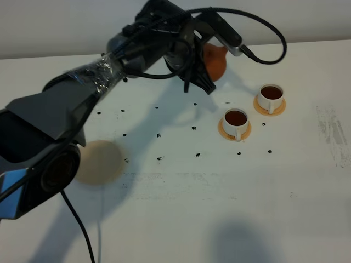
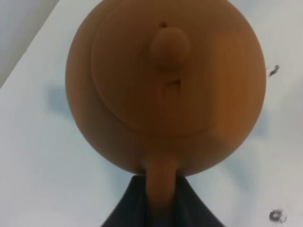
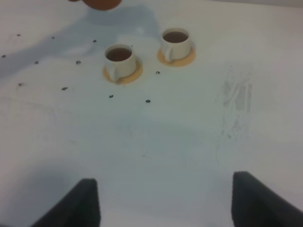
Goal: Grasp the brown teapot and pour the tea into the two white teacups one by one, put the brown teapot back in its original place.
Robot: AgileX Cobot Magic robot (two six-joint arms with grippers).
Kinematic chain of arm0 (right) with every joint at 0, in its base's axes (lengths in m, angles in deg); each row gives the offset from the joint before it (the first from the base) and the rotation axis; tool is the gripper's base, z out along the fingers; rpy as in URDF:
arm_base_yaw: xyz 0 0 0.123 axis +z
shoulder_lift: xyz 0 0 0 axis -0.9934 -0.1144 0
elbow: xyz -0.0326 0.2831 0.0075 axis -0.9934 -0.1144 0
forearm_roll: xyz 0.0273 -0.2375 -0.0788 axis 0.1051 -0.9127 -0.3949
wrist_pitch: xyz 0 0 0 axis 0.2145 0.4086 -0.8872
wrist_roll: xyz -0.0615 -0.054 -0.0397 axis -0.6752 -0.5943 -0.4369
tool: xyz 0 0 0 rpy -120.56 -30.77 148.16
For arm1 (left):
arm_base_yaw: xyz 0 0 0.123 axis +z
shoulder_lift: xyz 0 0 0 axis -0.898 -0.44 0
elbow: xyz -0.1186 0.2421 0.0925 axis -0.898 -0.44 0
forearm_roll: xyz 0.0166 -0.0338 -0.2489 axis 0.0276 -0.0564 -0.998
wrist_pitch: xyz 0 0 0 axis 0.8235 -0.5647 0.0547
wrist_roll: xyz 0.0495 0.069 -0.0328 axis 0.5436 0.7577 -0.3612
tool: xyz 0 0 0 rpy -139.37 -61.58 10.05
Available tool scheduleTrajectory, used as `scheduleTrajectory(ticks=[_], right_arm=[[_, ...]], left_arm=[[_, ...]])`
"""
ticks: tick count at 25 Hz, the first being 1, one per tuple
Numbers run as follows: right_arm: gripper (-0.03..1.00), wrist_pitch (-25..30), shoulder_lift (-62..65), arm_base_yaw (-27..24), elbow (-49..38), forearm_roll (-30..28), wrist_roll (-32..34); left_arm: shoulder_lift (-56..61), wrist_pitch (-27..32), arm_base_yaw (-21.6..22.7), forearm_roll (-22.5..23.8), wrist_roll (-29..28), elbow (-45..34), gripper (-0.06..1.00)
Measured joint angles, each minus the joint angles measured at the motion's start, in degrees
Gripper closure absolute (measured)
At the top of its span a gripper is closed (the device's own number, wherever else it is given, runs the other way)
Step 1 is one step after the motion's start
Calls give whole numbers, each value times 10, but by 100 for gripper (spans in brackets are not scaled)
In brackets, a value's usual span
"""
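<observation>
White table point(image 1: 181, 213); left hand point(image 2: 161, 198) clamped on brown teapot point(image 2: 165, 80) handle, spout hidden; right hand point(image 3: 163, 198) apart.

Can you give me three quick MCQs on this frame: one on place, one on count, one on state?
1. Where is the brown teapot?
A. On the tan coaster
B. Held up by the left gripper, behind the cups
C. On an orange saucer

2. How many white teacups hold tea?
A. None
B. One
C. Two

3. What state is the tan coaster in?
A. Bare
B. Under the teapot
C. Under a cup

Answers:
1 B: the left gripper clamps the teapot's handle, well away from the coaster.
2 C: the near teacup and the far teacup both show dark tea.
3 A: nothing sits on it.
</observation>
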Motion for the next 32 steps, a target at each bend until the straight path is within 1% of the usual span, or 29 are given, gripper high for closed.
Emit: scheduleTrajectory(ticks=[2, 7, 14, 17, 20, 24, 29, 32], right_arm=[[38, 0, 0, 0, 0, 0, 0], [38, 0, 0, 0, 0, 0, 0], [38, 0, 0, 0, 0, 0, 0], [38, 0, 0, 0, 0, 0, 0], [38, 0, 0, 0, 0, 0, 0], [38, 0, 0, 0, 0, 0, 0], [38, 0, 0, 0, 0, 0, 0], [38, 0, 0, 0, 0, 0, 0]], left_arm=[[2, 8, 4, 1, 0, -1, 84], [4, -2, 15, 2, 0, -14, 84], [4, -16, 15, -1, -6, -14, 84], [14, -27, 15, 1, -15, -33, 84], [51, -74, 20, 0, -20, -100, 84], [120, -129, 31, 1, -45, -215, 84], [214, -159, 50, 1, -79, -354, 84], [275, -170, 69, 1, -100, -431, 84]])
